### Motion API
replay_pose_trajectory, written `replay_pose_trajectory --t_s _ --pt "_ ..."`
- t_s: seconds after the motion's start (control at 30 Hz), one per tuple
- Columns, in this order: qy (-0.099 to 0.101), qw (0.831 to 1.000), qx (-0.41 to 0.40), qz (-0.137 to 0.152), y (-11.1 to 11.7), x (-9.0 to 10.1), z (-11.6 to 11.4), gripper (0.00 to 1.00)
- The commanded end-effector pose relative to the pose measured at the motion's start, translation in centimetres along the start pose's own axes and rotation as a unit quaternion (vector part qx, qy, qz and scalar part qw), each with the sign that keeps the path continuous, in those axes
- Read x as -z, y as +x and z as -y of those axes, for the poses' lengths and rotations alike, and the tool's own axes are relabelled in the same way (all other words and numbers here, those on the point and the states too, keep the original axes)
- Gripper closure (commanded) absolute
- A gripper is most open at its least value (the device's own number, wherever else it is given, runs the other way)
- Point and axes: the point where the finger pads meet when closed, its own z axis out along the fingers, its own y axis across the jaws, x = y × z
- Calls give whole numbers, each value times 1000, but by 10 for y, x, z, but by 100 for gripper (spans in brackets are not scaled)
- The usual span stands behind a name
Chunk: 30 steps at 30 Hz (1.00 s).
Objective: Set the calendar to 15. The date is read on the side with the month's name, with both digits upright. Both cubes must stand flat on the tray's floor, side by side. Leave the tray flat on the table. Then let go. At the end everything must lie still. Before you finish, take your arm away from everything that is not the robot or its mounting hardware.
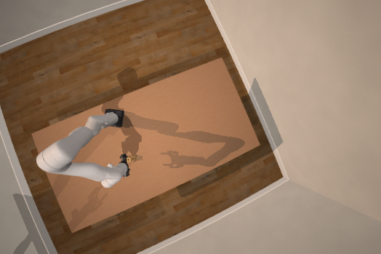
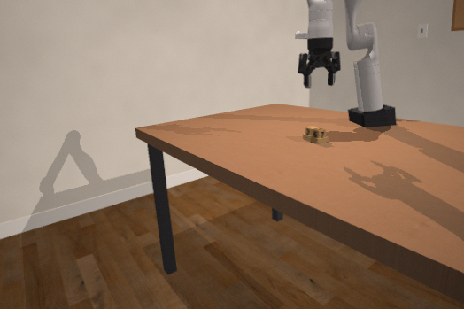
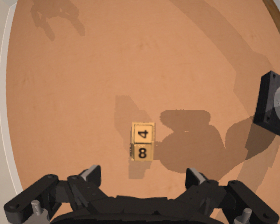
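Two yellow cubes sit side by side in the small yellow tray on the table. From above, one cube shows a 4 turned sideways and the other cube shows an upright 8. The exterior view shows small side digits that look like 2, 6 and 7; no month name can be read. Both cubes look level, and the tray looks flat on the table. My gripper is wide open and empty, pointing down, high above the table and clear of the tray and cubes.
The brown table top carries the arm's black base, behind and to the right of the tray in the exterior view. Dark arm shadows lie around the tray. The table's edge runs in front.
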Motion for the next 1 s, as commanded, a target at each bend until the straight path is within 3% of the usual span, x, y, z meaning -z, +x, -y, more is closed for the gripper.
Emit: replay_pose_trajectory --t_s 0.0,0.97 --pt "6 1000 3 7 -4 10 2 0" --pt "6 1000 3 7 -4 16 2 0"
